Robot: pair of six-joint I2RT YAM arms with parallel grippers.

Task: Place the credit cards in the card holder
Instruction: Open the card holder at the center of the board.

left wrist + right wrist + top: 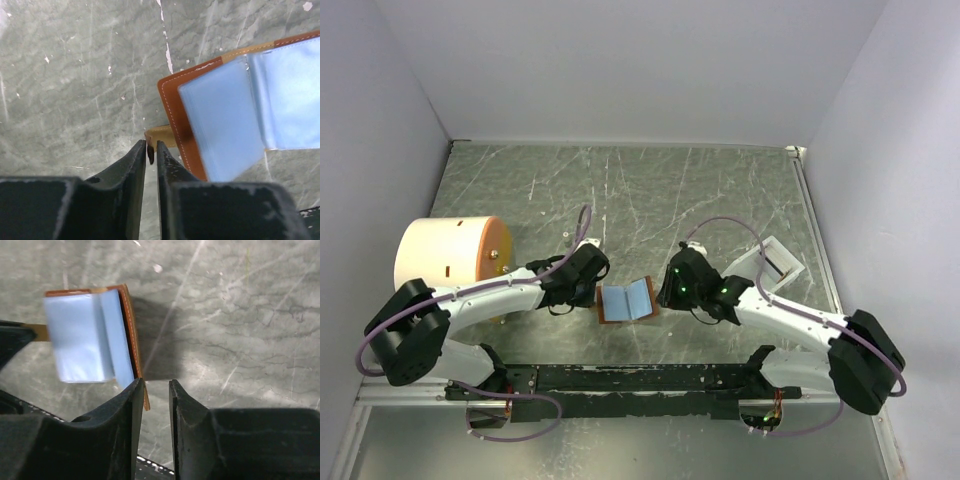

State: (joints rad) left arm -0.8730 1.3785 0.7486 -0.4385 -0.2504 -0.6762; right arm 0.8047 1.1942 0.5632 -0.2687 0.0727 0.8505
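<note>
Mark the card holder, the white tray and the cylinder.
card holder (640, 297), top view, blue lining of its right leaf.
white tray (788, 253), top view, far right rim.
cylinder (440, 255), top view, pale side wall.

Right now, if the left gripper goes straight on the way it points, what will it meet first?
Most likely the tan strap of the open brown leather card holder, lying just ahead of the left gripper's narrowly parted fingers; its height is unclear.

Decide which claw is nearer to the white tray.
Right. The right claw sits just left of the white tray; the left claw lies farther left, beyond the open card holder.
</note>
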